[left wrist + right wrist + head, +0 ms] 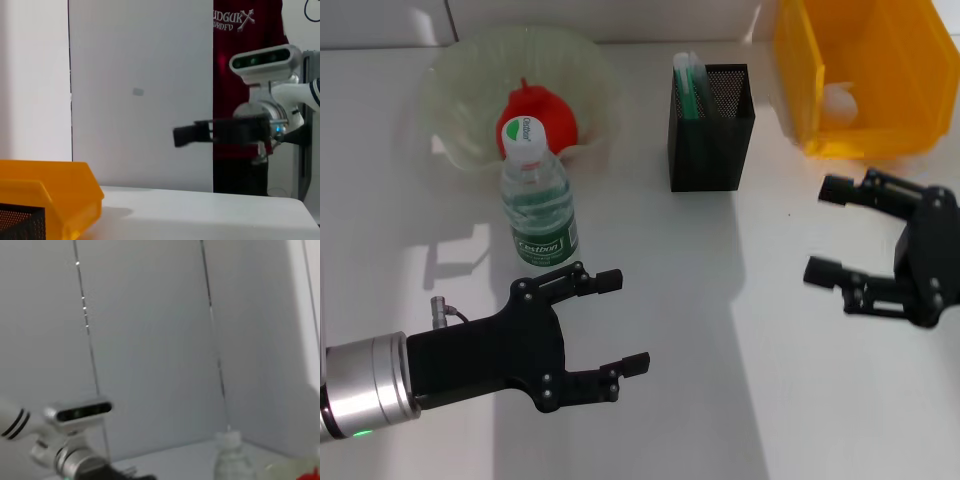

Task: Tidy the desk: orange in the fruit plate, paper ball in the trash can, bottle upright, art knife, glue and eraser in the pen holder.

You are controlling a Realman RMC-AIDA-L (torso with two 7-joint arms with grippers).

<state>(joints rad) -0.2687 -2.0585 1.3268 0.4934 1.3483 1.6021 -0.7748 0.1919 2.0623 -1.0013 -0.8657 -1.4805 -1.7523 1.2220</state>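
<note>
**Inspector:** Your left gripper (616,322) hovers over the desk (720,400), just in front of the bottle (536,205), fingers spread, holding nothing. The bottle stands upright.

**Operator:** And the right?

**Inspector:** Your right gripper (827,232) hangs near the bin (800,80), also released and empty. The orange (542,113) sits in the plate (455,80). The paper ball (838,100) lies inside the bin. The holder (710,140) stands between plate and bin, with green-and-white items in it.
</note>
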